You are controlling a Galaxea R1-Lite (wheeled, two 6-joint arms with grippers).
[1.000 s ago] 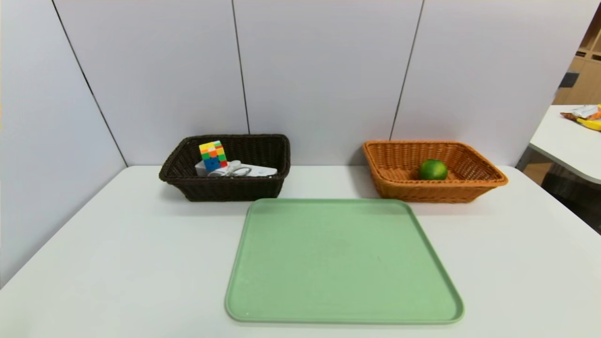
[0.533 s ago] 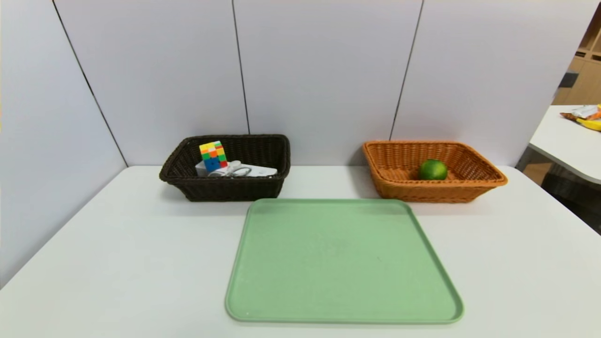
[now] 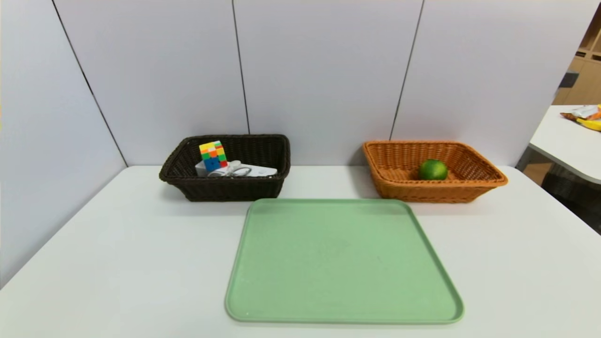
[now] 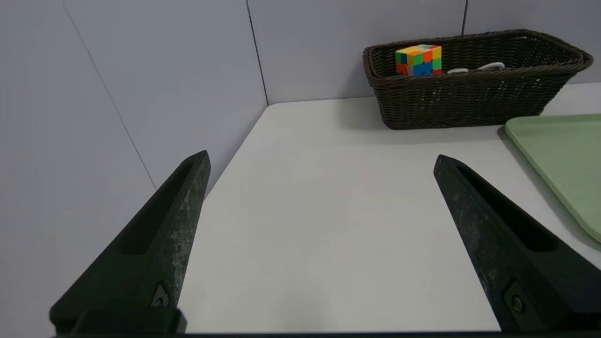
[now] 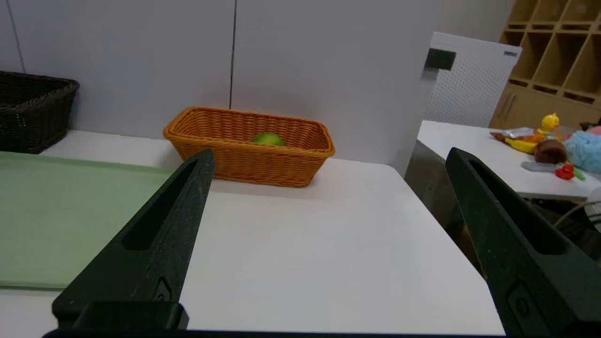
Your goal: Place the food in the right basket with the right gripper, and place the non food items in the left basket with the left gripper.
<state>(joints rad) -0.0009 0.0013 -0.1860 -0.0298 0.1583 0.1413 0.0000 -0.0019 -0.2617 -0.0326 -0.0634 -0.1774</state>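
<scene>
Backdrop: smooth pale panels (image 3: 324,70) behind a flat white table (image 3: 117,244)
Tray (image 3: 342,263): green, rounded corners
Dark basket (image 3: 230,190): woven, holding the blocky cube (image 3: 213,156) and white power strip (image 3: 260,171)
Orange basket (image 3: 427,191): wicker, round glossy lime (image 3: 432,170) inside
Left gripper (image 4: 322,157): spread, well apart from the cube
Right gripper (image 5: 330,152): spread, lime beyond its fingertips

Lime (image 5: 267,139) in orange-tan basket (image 5: 249,162), dark basket (image 5: 35,115) and green tray (image 5: 70,216) nearby, open jaws in front
</scene>
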